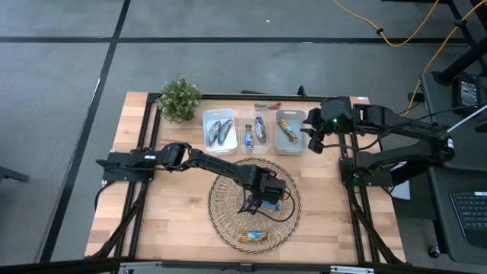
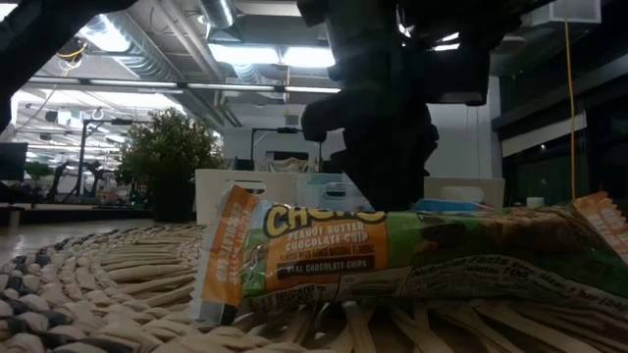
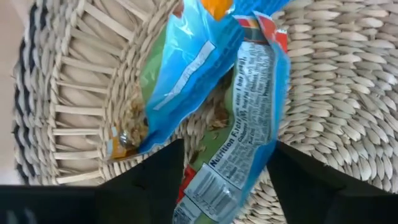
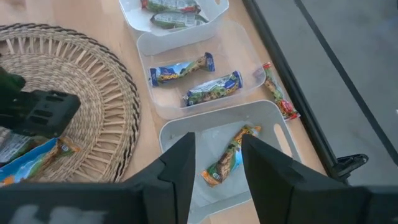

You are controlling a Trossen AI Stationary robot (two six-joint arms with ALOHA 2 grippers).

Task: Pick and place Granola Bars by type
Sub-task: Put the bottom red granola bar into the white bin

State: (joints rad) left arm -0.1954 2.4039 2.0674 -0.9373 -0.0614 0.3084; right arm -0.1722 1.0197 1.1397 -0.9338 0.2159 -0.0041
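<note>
A lab or open office: grey carpet tiles [image 1: 61,114], ceiling strip lights [image 2: 280,56], a keyboard [image 1: 468,217] nearby.

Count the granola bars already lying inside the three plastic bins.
5. Two green bars in the left bin, two blue bars in the middle bin, one orange-brown bar in the right bin. Another loose bar lies behind the bins, uncounted.

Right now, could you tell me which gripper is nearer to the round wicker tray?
Left. The left gripper is down over the wicker tray, open around one bar. The right gripper hovers open over the rightmost bin, off the tray.
</note>
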